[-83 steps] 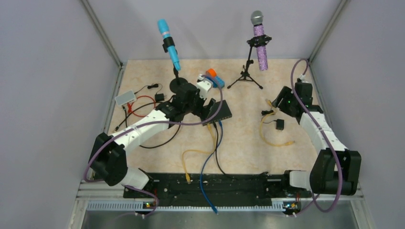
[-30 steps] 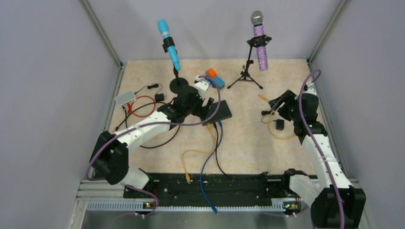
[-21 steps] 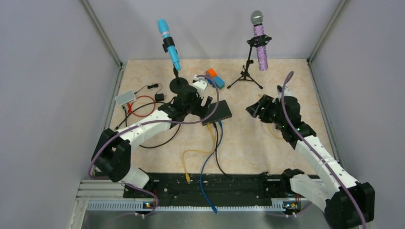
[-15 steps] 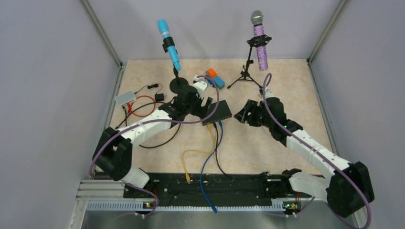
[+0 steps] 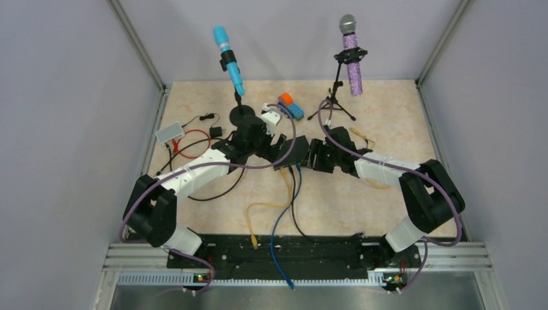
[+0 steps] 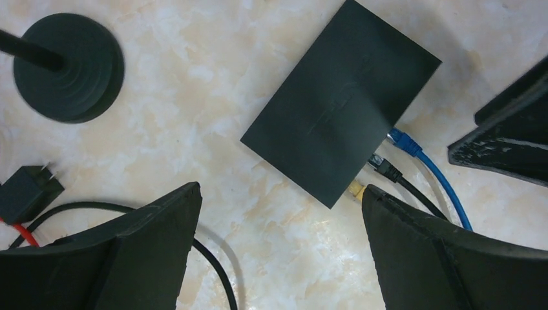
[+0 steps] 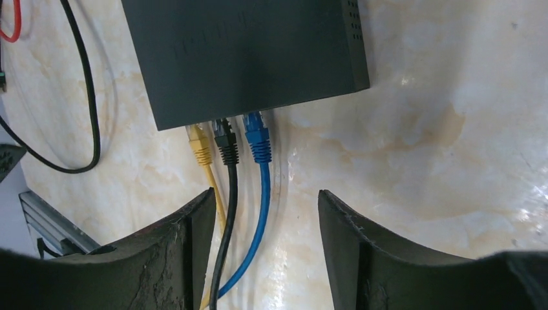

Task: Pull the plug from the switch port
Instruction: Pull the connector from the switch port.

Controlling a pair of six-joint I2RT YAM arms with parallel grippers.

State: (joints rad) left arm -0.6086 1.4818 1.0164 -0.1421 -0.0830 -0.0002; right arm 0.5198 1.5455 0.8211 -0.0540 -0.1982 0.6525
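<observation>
Gaping wide, the left gripper grasps nothing. Its two blunt black fingers hang apart above the table, with the switch toward 1 o'clock of the gap in its wrist view. Only partly open, the right gripper is empty too. Its scuffed, matte fingertips are poised on either side of the black cable and the blue cable, at 6 o'clock of the plugs; no contact shows.

The switch is a flat, smooth black rectangular box with a vented side, lying at the middle of the marbled beige table. Its ports line the edge facing 6 o'clock in the right wrist view. Three ribbed plugs sit in them side by side: the yellow plug toward 9 o'clock, the black plug in the middle, the blue plug toward 3 o'clock. In the left wrist view a round, stepped black stand base stands at 10 o'clock of the switch, and a small black cube with a red wire lies at 8 o'clock.

From above, the left arm stretches from 7 o'clock to the switch's 9 o'clock side. The right arm folds sharply at an elbow at 4 o'clock, its forearm lying low toward 9 o'clock and its wrist at the switch's 3 o'clock side.
</observation>
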